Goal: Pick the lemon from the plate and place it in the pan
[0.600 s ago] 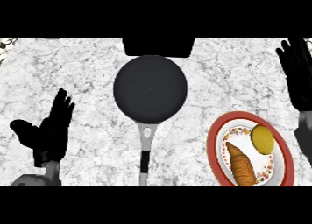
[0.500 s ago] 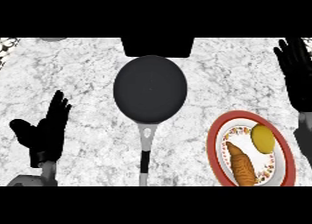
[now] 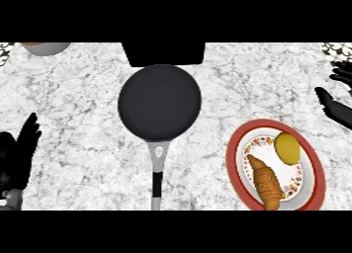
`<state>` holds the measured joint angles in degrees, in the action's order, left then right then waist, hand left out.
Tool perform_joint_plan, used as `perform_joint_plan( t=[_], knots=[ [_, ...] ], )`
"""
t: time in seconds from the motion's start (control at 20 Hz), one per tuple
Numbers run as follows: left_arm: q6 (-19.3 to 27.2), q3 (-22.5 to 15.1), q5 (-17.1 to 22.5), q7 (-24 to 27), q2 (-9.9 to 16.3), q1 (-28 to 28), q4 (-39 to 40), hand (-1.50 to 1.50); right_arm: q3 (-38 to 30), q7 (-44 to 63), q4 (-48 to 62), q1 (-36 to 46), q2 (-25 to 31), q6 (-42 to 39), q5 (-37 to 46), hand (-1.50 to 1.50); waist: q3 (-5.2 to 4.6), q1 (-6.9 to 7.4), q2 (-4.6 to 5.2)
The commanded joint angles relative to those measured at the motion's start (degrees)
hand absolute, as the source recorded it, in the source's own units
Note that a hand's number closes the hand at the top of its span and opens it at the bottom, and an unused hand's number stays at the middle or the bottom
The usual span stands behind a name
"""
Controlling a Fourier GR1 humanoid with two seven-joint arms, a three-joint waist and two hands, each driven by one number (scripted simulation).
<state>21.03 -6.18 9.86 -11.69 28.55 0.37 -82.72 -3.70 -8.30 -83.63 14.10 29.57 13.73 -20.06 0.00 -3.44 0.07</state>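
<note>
The lemon [image 3: 287,147] sat on the red-rimmed plate [image 3: 238,163] at four o'clock of the pan [image 3: 160,101], just beside a croissant [image 3: 266,181] I feared nudging, while my right hand [image 3: 344,106] and left hand [image 3: 12,157] hung open-fingered.

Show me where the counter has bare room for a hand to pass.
Bare counter lies between the pan and the left hand, and between the pan and the right hand above the plate. The plate is crowded: lemon and croissant.
</note>
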Motion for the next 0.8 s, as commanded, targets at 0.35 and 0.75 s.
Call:
perform_joint_plan(
  t=[0.35, 0.75],
  knots=[
    [-6.96, 1.83, -1.55, 2.59, 1.18, -4.21, 8.94, 0.00, -5.75, -19.67, -6.97, -22.70, -1.34, -7.88, 2.05, -1.50, -0.02, 2.75, -0.11],
    [-8.03, 2.29, -1.00, 0.70, 2.49, -5.36, 8.10, 0.00, -2.99, 5.30, -17.94, -25.99, 17.75, -6.61, 14.87, -1.50, -0.33, 3.41, -0.07]
  ],
)
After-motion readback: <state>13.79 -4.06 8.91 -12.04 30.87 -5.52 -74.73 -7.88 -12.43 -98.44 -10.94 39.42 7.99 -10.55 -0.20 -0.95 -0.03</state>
